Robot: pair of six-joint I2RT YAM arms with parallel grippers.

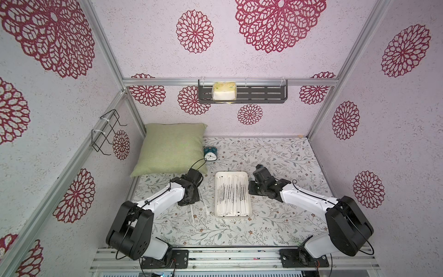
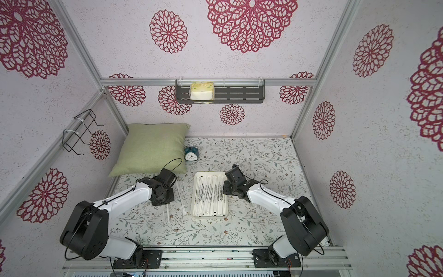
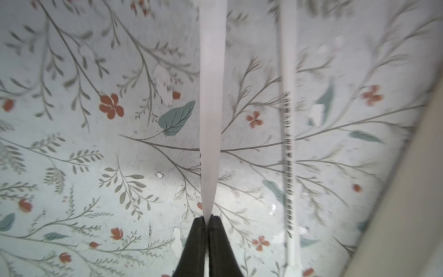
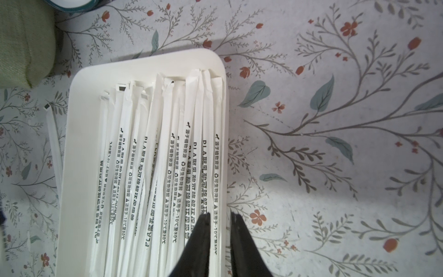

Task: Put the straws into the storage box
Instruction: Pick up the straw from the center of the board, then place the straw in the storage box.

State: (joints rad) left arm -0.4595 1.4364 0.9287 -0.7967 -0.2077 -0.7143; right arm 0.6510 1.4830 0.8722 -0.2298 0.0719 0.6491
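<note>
Straws (image 4: 167,167) are packed lengthwise in the tray (image 4: 76,144), 1 more straw (image 3: 212,96) being clamped by the left claw (image 3: 207,217) over the tablecloth (image 3: 96,167) beside it, evidently for carrying across, while the right claw (image 4: 220,215) is held empty and slightly apart above the tray's edge.

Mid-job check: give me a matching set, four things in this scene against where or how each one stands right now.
1 left gripper
2 right gripper
3 storage box
4 alarm clock

A beside the pillow
B shut on a straw
C jaws apart, nothing gripped
D holds many straws

Pairs: 1-B, 2-C, 3-D, 4-A
</note>
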